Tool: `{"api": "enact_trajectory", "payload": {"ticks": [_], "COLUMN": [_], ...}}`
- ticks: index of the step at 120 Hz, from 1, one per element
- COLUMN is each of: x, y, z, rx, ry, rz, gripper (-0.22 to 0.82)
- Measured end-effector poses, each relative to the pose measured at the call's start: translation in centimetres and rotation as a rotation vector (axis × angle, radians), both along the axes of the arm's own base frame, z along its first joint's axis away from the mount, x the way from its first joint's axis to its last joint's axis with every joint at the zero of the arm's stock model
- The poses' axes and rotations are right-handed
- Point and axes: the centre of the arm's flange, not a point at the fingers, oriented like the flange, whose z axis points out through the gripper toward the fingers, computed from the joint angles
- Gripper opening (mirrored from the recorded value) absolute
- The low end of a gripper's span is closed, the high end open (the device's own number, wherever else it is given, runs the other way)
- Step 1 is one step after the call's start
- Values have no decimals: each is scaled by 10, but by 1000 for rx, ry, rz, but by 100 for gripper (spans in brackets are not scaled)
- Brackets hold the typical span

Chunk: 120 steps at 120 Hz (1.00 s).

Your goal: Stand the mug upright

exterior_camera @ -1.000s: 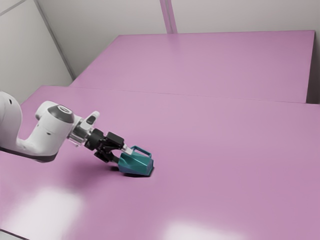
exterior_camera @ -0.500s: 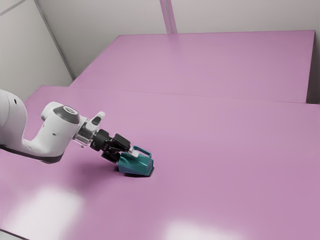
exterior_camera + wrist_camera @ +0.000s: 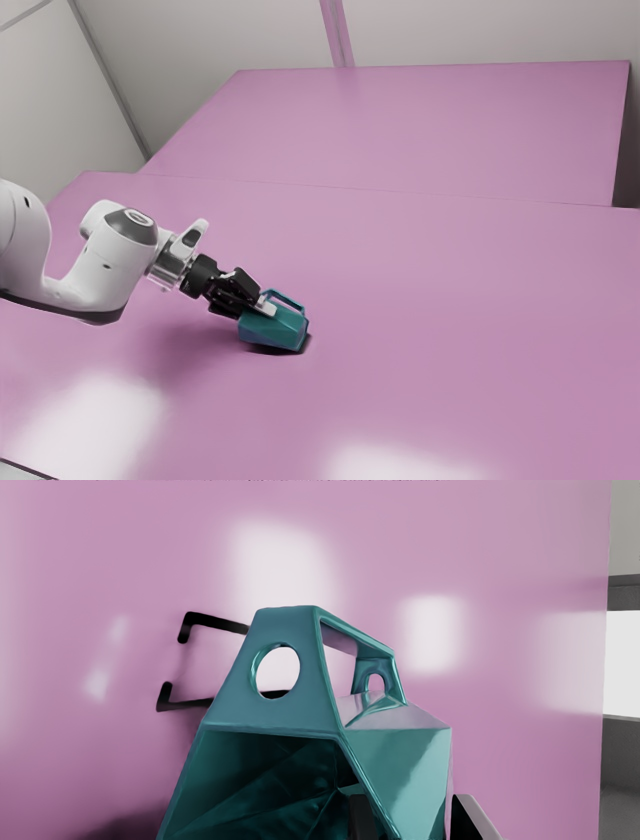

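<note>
- My claw (image 3: pixel 262 307) is clamped on the mug's (image 3: pixel 277 330) wall, one finger (image 3: pixel 362 816) inside the mouth, the other (image 3: pixel 472 817) against the outside.
- The mug lies tipped over on the pink table (image 3: pixel 450 300), mouth toward me.
- Its handle (image 3: pixel 289 299) is uppermost, a round hole through the end nearer me.

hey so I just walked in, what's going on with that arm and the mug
A robot arm has its gripper shut on the wall of a teal mug, one finger inside and one outside. The mug lies on its side, handle up and mouth toward the gripper. It isn't upright yet.
</note>
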Motion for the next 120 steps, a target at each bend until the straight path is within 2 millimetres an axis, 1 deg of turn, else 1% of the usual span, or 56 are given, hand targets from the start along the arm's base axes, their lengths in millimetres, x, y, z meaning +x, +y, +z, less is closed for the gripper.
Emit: {"api": "enact_trajectory", "payload": {"ticks": [33, 73, 88, 111, 120], "x": [2, 7, 20, 20, 20], "y": [-11, -26, -26, -19, -21], "z": [16, 57, 82, 103, 109], "rx": [5, 45, 144, 338, 421], "ry": [-32, -116, -160, -154, -144], "rz": [-21, -72, -155, -278, -327], "gripper": [-12, -16, -17, -17, -17]}}
